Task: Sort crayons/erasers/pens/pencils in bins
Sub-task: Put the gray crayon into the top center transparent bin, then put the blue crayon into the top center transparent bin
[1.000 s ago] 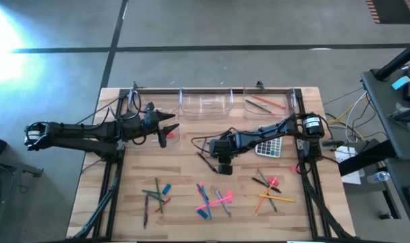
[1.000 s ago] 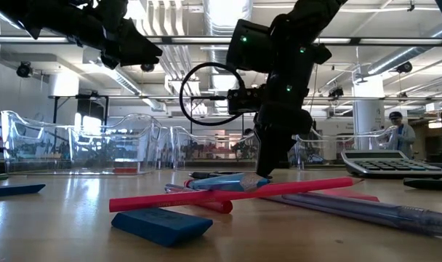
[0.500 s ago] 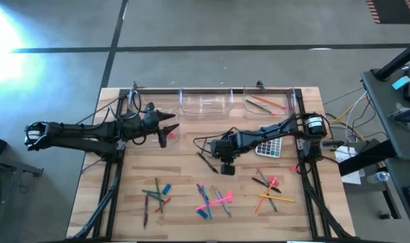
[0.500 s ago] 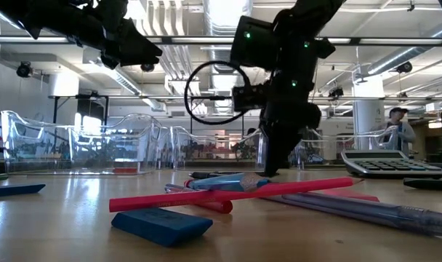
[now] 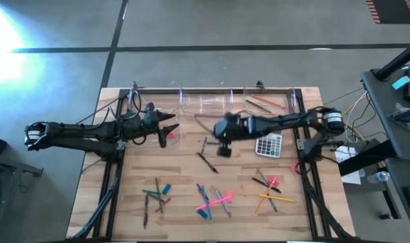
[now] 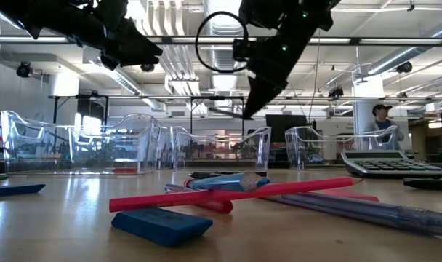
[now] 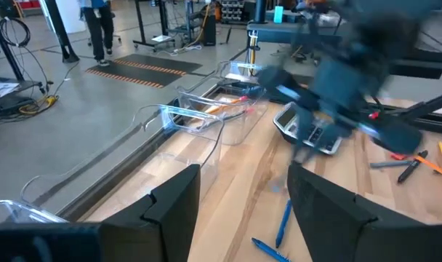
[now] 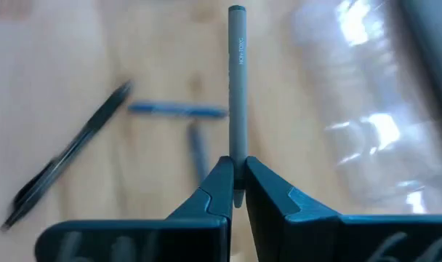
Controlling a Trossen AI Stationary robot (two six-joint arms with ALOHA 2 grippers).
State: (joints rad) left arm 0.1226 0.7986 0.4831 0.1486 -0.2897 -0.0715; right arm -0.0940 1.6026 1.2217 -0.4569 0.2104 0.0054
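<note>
My right gripper point(image 5: 216, 138) hangs above the middle of the table, shut on a thin grey pen point(image 8: 237, 87) that pokes out sideways from its fingertips point(image 6: 248, 113). My left gripper point(image 7: 243, 211) waits open at the table's left, near a clear bin point(image 5: 166, 132), with nothing between its fingers. More clear bins point(image 5: 205, 102) line the far edge; the right one point(image 5: 266, 101) holds an orange stick and a dark one. A black pen point(image 5: 208, 162) and blue pens point(image 8: 177, 109) lie flat on the wood below the right gripper. My right gripper pinches the grey pen by one end point(image 8: 238, 164) between its two fingertips. The pen sticks out at a wide angle to the fingers, which slant down and away from the arm. It is lifted clear of the table.
A grey calculator point(image 5: 269, 145) lies under the right arm. Three heaps of sticks and small blocks sit along the near side point(image 5: 156, 192), point(image 5: 213, 200), point(image 5: 269, 189). A blue eraser point(image 6: 161, 224) and a long pink stick point(image 6: 235, 195) lie closest in the low view.
My right gripper has risen from the tabletop and swung toward the far edge, tipping nearer to level. The grey pen has come up with it and now hangs clear of the table.
</note>
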